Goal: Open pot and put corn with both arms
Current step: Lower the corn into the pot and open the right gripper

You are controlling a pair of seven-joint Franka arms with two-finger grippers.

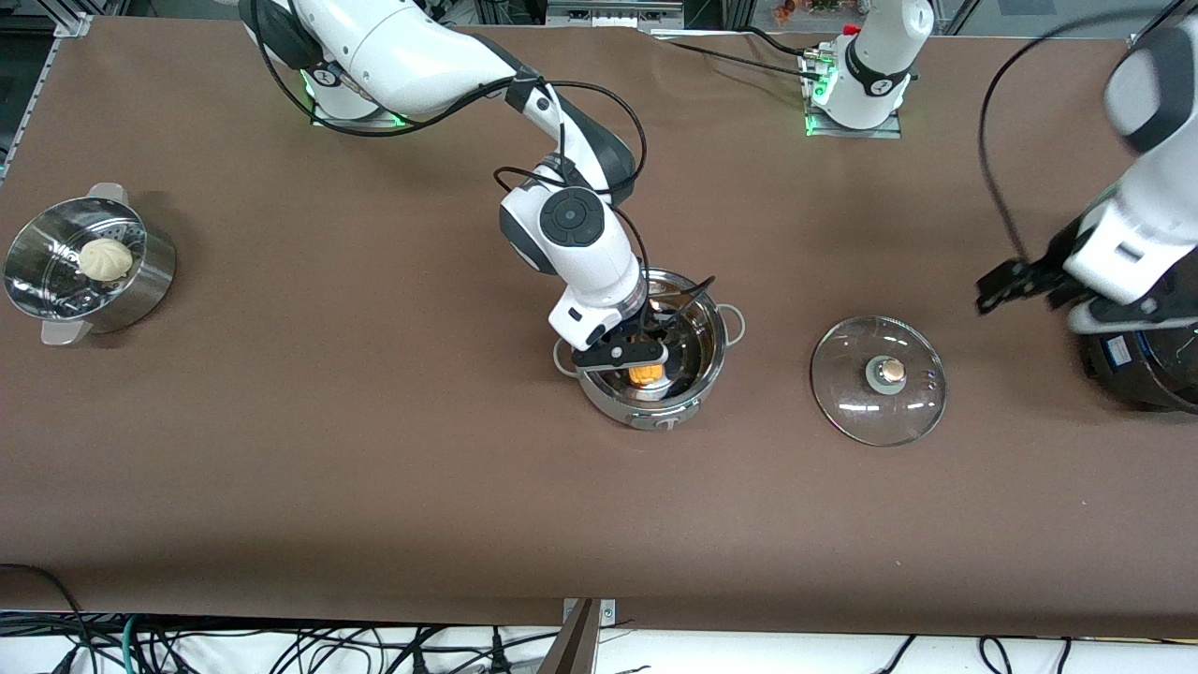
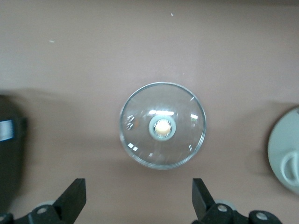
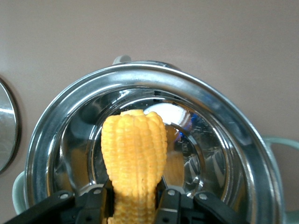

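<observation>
While my right gripper grasps the corn over the open pot, my left gripper moves with fingers spread above the lid beside it.

Counter is a flat matte brown all over, no pattern. The pot is shiny mirror steel and the corn is a warm yellow-orange with neat rows of kernels. Lid is clear glass, steel rim, tan knob. Steamer bowl is steel with dotted holes, with a creamy white bun in it. Both hands, right hand and left hand, are black on white arms. Cooker is black.
</observation>
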